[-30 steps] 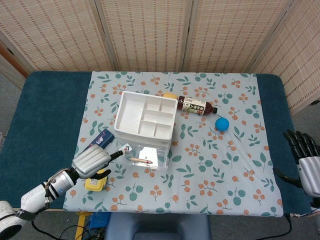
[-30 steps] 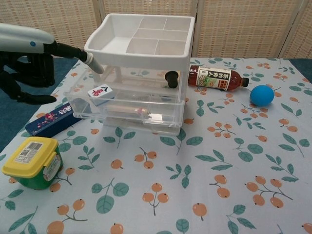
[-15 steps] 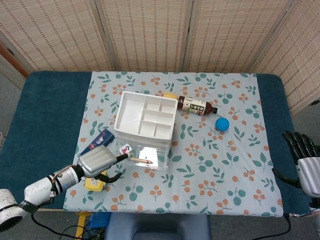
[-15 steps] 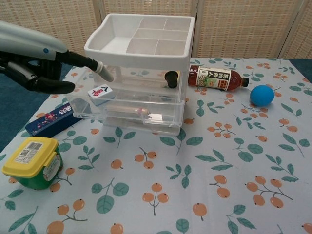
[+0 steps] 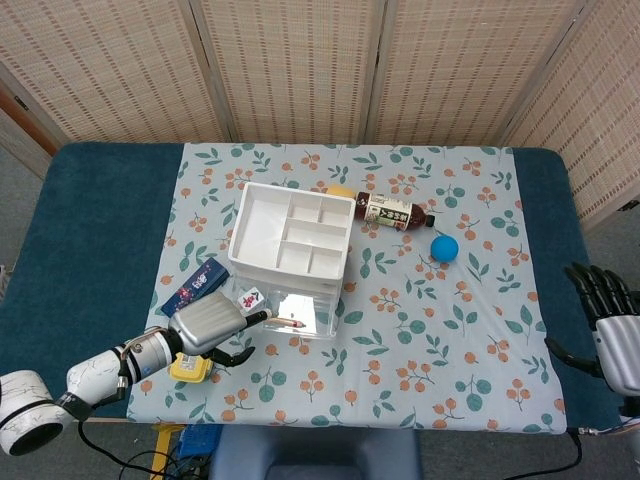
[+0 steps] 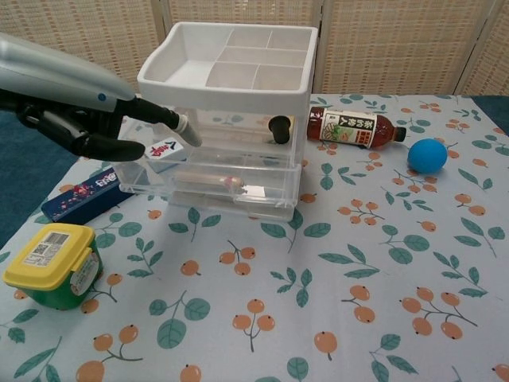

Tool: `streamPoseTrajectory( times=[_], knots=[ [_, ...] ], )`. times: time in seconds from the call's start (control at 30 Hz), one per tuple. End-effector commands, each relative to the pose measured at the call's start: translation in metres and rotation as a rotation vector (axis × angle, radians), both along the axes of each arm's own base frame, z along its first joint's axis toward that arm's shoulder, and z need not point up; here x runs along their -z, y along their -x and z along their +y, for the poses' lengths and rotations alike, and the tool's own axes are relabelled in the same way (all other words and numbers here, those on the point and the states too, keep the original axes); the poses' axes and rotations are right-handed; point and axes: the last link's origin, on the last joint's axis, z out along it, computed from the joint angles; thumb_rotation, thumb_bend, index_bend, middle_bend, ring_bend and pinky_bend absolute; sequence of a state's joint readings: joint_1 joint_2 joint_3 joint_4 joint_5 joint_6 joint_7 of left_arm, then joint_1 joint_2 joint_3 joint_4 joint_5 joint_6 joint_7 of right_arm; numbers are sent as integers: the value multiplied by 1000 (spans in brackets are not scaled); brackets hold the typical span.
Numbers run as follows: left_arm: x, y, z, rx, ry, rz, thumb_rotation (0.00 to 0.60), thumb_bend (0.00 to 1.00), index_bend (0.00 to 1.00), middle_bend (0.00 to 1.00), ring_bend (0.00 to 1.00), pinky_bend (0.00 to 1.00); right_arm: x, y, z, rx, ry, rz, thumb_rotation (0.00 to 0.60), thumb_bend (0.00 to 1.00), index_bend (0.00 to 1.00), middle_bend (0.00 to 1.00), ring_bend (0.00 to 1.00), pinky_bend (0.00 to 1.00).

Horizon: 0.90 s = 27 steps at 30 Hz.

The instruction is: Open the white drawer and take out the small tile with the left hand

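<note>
— Going left to right with the drawer unit as the landmark: what's furthest left?

— A yellow-lidded jar (image 6: 50, 265) sits on the counter (image 5: 95, 215) well left of and nearer than the white drawer unit (image 6: 229, 119). A dark blue box (image 6: 82, 194) lies between them, just beside the unit's lower left corner.

— And your left hand?

— My left hand (image 6: 75, 119) is at the unit's left front corner. One finger (image 6: 173, 122) reaches out straight into the pulled-out clear drawer (image 6: 208, 177), and my thumb (image 6: 111, 147) lies below it. The small tile (image 6: 162, 149) (white, with red and dark marks) lies in that drawer at its left end, between the finger and the thumb. I cannot tell whether either one touches it, so I cannot tell if I have hold of it.

— Anything else in the drawer?

— A pencil (image 5: 281, 321) lies along the bottom, to the right of the tile.

— Right of the unit?

— A brown bottle (image 6: 355, 128) lies on its side just beside the unit's right back corner, and a blue ball (image 6: 428, 155) rests further right. My right hand (image 5: 608, 327) is well apart from it all at the counter's right edge, fingers spread and holding nothing.
</note>
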<state>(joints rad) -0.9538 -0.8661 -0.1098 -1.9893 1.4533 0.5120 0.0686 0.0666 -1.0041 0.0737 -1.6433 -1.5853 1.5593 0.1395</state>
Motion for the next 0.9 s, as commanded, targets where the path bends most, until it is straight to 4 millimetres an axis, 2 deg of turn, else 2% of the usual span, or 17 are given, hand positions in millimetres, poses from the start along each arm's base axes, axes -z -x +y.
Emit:
streamPoseTrajectory(
  times=[0.03,0.9],
  knots=[
    [4,-1,1,1,2,15,73,469,78,973,1000,1000,0,0,0,-1,0,0,600,198,0,44,0,0],
    [5,-6,3,50,-30,174,69,469,97,973,1000,1000,-2,5,6,10,6,-6,600,198,0,44,0,0]
  ],
)
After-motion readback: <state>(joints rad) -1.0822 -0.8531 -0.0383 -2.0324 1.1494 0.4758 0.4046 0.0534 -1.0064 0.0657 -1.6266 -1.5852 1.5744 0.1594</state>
